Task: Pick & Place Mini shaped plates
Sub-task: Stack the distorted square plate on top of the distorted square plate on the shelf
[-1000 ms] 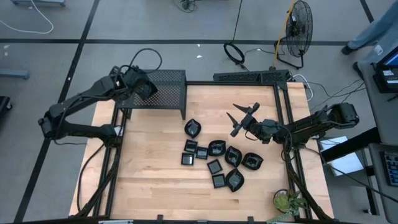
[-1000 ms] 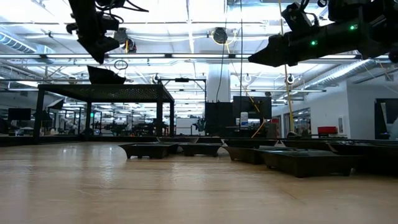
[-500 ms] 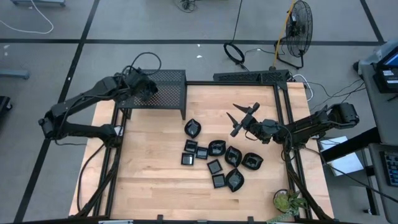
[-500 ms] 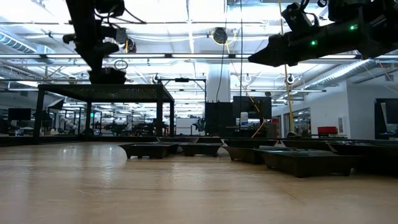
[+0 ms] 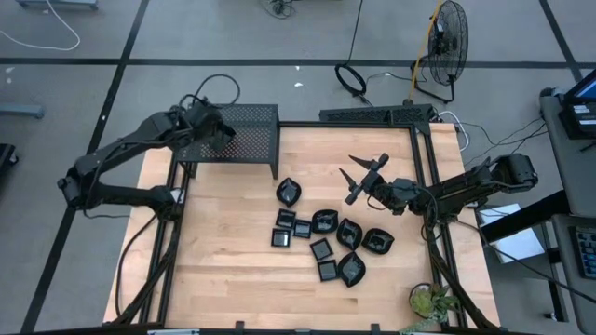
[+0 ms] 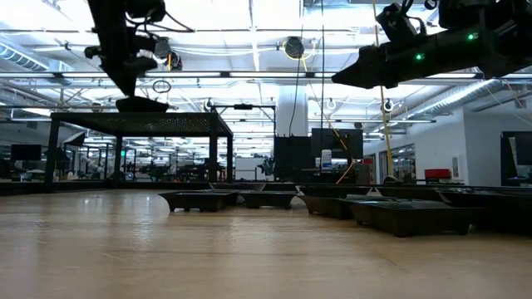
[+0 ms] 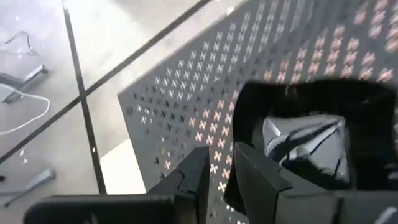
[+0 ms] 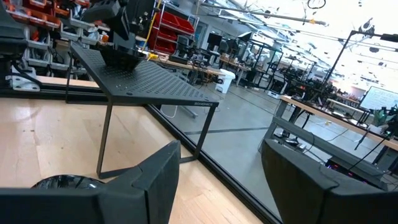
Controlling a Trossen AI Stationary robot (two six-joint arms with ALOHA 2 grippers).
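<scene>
My left gripper (image 5: pixel 212 130) is over the left part of the black mesh rack (image 5: pixel 250 130) at the table's far left, shut on one glossy black mini shaped plate (image 7: pixel 305 143). In the low view that plate (image 6: pixel 141 104) sits level at the rack's top (image 6: pixel 141 116); whether it rests there I cannot tell. Several more mini shaped plates (image 5: pixel 326 233) lie bottom down in a loose cluster on the wooden table. My right gripper (image 5: pixel 361 175) hovers open above the table's right part, beyond the cluster, with nothing between its fingers (image 8: pixel 155 180). My left gripper pinches the plate's rim (image 7: pixel 235 163) between its two fingers, one finger (image 7: pixel 261 180) on the inner side and the other (image 7: pixel 193 177) outside. The fingers slant down from the table's left. The plate is level, its hollow up, right at the mesh top.
The rack stands on thin legs (image 8: pixel 106 143) at the table's far left corner. A potted plant (image 5: pixel 430 300) sits at the near right corner. Bare wood (image 5: pixel 223 261) lies to the left of and nearer than the plate cluster. A fan (image 5: pixel 447 46) and cables are beyond the far edge.
My left gripper has turned at the wrist over the rack and sunk slightly. The plate it holds, tilted with one end hanging a second ago, is now level and lower, right at the rack's top.
</scene>
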